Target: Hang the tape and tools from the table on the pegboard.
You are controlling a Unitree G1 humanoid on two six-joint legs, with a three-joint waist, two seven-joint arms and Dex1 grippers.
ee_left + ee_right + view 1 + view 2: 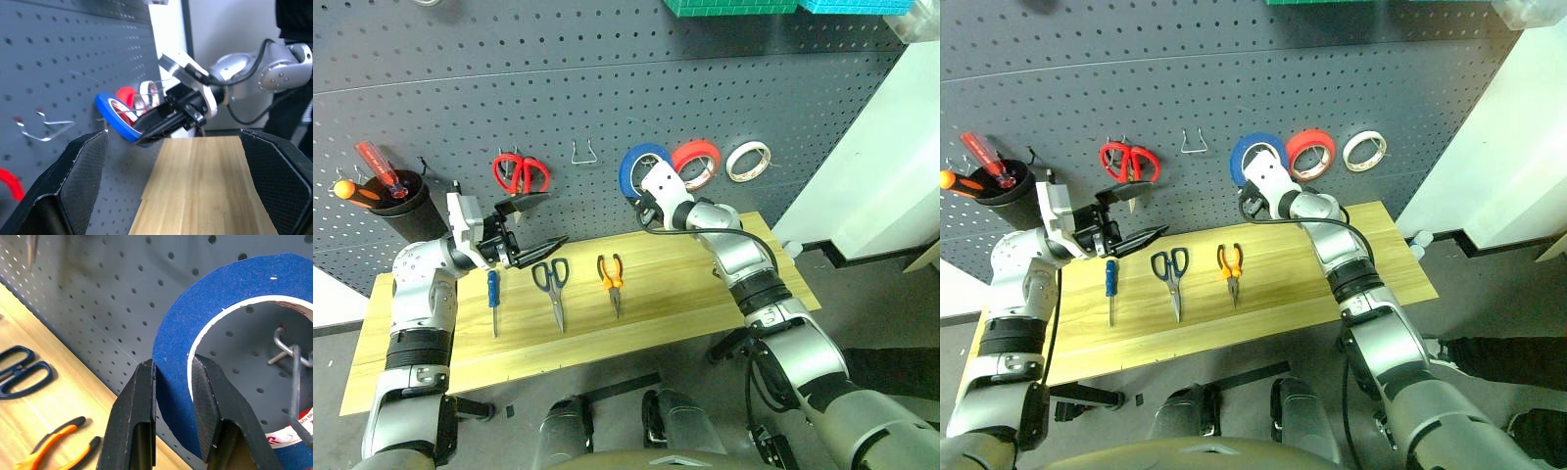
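Observation:
My right gripper [173, 367] is shut on the rim of the blue tape [220, 289], holding the ring up against the dark grey pegboard [607, 78]. A metal hook [288, 352] shows through the roll's hole. My left gripper [536, 223] hangs open and empty above the left part of the table [705, 294]. On the benchtop lie the blue-handled screwdriver [493, 294], the dark-handled scissors [552, 279] and the orange-and-black pliers [611, 274], side by side, below and to the right of the left gripper.
Red-handled scissors [520, 173], a red roll [697, 160] and a white roll [747, 161] hang on the board. An empty wire hook [584, 152] sits between the scissors and the tape. A black cup [401, 201] with a red-handled and an orange-handled tool hangs at the left.

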